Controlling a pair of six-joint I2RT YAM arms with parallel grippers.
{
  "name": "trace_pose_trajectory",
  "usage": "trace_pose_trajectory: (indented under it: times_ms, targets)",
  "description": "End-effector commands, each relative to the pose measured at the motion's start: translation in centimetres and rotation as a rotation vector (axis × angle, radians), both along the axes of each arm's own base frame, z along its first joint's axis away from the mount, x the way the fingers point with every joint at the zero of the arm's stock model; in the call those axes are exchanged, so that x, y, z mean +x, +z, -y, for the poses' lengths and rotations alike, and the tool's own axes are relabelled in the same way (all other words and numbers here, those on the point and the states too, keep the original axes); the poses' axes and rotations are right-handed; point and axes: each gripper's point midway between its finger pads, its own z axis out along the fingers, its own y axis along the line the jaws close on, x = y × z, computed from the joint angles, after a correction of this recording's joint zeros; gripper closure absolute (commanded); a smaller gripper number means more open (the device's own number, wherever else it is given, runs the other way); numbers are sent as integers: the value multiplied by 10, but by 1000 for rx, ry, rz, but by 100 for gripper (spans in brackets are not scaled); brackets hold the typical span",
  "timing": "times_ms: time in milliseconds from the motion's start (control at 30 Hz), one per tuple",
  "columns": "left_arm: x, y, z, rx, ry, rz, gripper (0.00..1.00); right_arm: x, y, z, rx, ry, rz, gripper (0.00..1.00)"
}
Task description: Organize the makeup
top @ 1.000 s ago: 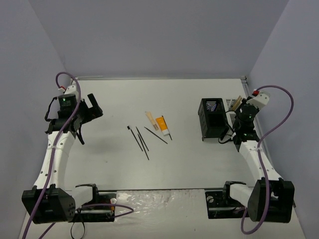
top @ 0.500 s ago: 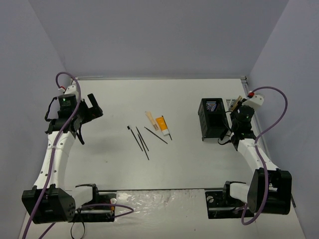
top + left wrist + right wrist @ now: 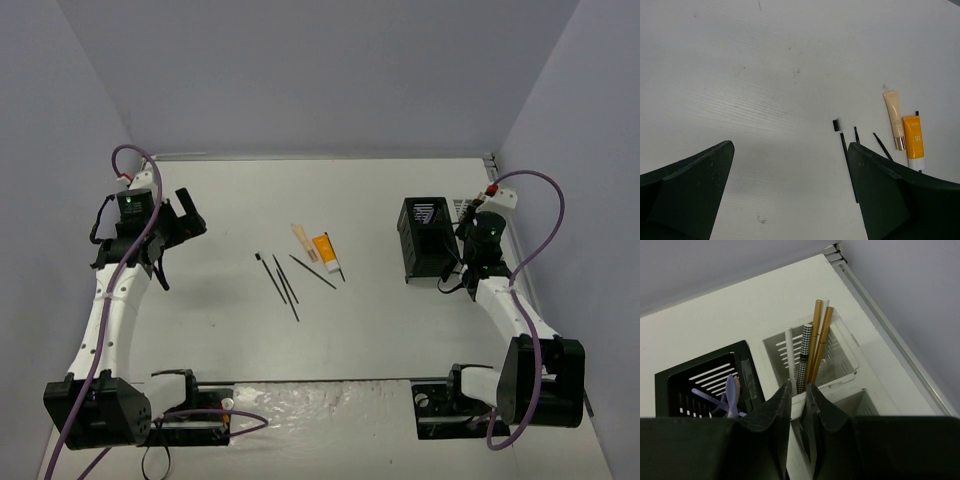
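Note:
Loose makeup lies mid-table: five thin black brushes (image 3: 287, 280), a beige tube (image 3: 300, 240) and an orange-and-white tube (image 3: 325, 250). The left wrist view shows the comb-tipped brush (image 3: 838, 125), beige tube (image 3: 894, 117) and orange tube (image 3: 913, 142). My left gripper (image 3: 185, 215) (image 3: 790, 147) hangs wide open left of them, holding nothing. My right gripper (image 3: 799, 386) hovers over the white holder (image 3: 840, 350), its jaws a narrow gap apart just in front of a checkered pencil (image 3: 804, 355). That pencil stands beside gold pencils (image 3: 820, 335) and a white stick (image 3: 789, 352). A lavender tool (image 3: 730, 392) sits in the black holder (image 3: 670, 385).
The black holder (image 3: 425, 240) and white holder (image 3: 468, 208) stand together at the right, near the table's right rail (image 3: 890, 335). Purple walls close in the table on three sides.
My right arm has shifted slightly left and forward over the holders, and its jaws have parted a little. The left arm and the loose items have not moved.

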Motion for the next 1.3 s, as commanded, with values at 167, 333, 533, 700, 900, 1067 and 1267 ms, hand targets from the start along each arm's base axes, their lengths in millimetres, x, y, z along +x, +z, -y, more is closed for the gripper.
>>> trace_pose_trajectory:
  times_ms: [167,333,533,700,900,1067,1267]
  targets:
    - [9,31,0,-10,5,105,3,22,42,-45,-61,160,20,73]
    - [9,31,0,-11,3,105,3,29,61,-95,-74,314,-3,61]
    - [9,30,-1,-8,6,100,3,39,58,-197,-104,564,-146,48]
    - [9,29,-2,-3,10,96,3,41,35,-291,-111,739,-305,44]
    - [9,29,-2,-3,11,96,3,38,-10,-372,-174,851,-493,43]
    - [9,28,-1,-8,8,93,3,46,-45,-405,-172,899,-566,42]
    - [9,27,-1,-9,8,88,3,50,-78,-415,-189,911,-639,42]
